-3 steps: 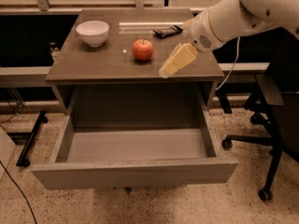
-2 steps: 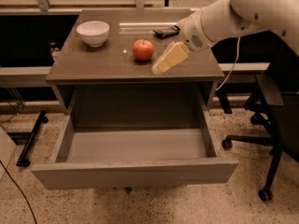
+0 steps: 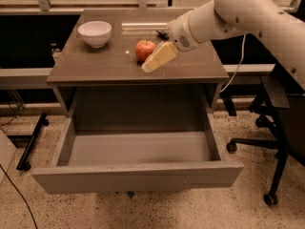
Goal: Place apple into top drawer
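The red-orange apple (image 3: 145, 49) sits on the brown cabinet top (image 3: 105, 63), right of its middle. The gripper (image 3: 153, 63), cream-coloured and on a white arm reaching in from the upper right, hangs just right of and in front of the apple, its tip low over the cabinet top. The apple is not held. The top drawer (image 3: 138, 176) is pulled fully out toward the camera; its grey inside holds nothing.
A white bowl (image 3: 95, 33) stands at the back left of the cabinet top. A small dark object (image 3: 163, 33) lies behind the apple. A black office chair (image 3: 279, 128) stands at the right, and a dark stand base (image 3: 31, 144) at the left.
The gripper has moved left and slightly away from the camera, coming close beside the apple. The apple, bowl and drawer have not moved.
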`<state>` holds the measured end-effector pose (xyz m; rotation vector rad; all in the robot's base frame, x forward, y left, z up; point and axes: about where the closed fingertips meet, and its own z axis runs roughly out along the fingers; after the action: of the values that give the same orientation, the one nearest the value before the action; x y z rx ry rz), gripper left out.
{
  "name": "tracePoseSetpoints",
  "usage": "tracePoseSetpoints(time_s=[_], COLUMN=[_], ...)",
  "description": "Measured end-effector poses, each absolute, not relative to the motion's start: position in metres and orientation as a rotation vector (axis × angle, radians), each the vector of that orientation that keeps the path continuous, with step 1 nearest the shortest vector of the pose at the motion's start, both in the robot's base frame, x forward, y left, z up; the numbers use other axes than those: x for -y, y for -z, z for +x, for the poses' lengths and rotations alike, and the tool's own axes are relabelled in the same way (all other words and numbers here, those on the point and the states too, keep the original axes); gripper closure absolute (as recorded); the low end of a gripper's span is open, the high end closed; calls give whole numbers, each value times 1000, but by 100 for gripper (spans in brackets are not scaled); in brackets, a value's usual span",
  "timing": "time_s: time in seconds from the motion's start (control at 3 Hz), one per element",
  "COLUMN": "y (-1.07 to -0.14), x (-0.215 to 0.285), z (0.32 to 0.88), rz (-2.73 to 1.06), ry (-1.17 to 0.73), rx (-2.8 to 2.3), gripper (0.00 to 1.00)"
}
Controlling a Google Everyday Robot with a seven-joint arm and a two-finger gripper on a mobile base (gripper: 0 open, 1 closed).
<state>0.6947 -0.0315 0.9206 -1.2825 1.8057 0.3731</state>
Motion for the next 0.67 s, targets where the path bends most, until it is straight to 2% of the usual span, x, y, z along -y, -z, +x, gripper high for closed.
tracePoseSetpoints(time_s=[0.67], y=[-906], x=[10], z=[736], rz=[-1251], ry=[-442], rx=[-1790], gripper=[0])
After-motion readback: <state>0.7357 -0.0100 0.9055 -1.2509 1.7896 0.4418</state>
